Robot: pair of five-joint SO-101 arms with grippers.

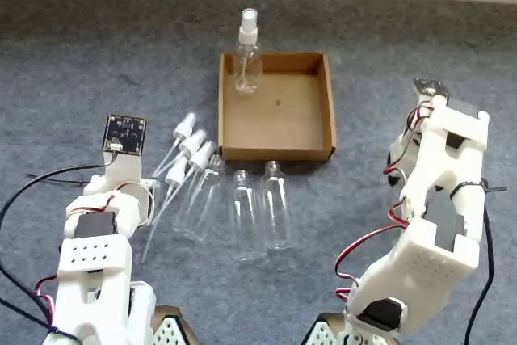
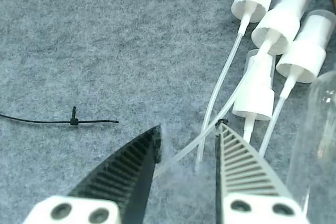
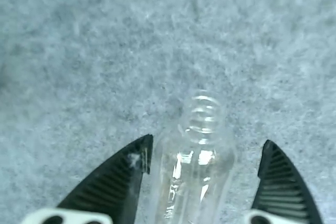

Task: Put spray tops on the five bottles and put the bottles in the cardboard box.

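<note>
Black and white ribbed fingers (image 2: 131, 171) of the left gripper (image 2: 189, 129) are spread apart low over the grey carpeted table surface (image 2: 79, 40) and grip nothing. Two thin dip tubes run through the gap between the fingertips. The tubes belong to four white spray tops (image 2: 281, 19), which lie in a loose cluster just beyond the fingertips. In the high view this cluster (image 1: 194, 141) lies near the front left corner of the cardboard box (image 1: 330, 103).

On the right gripper (image 3: 208, 140) the fingers (image 3: 121, 177) are also spread. A clear bottle (image 3: 202, 156) with no top sits between them, its threaded neck pointing away from the wrist. One finger is just beside the bottle wall, but contact cannot be confirmed. The other finger stands apart from it.

Three uncapped bottles (image 1: 245, 216) lie on their sides just in front of the box's front wall. The one nearest the spray tops is tilted. A capped bottle (image 1: 247, 58) stands upright inside the box, in its far left corner.

A black cable tie (image 2: 73, 121) lies on the table beside the left gripper.
</note>
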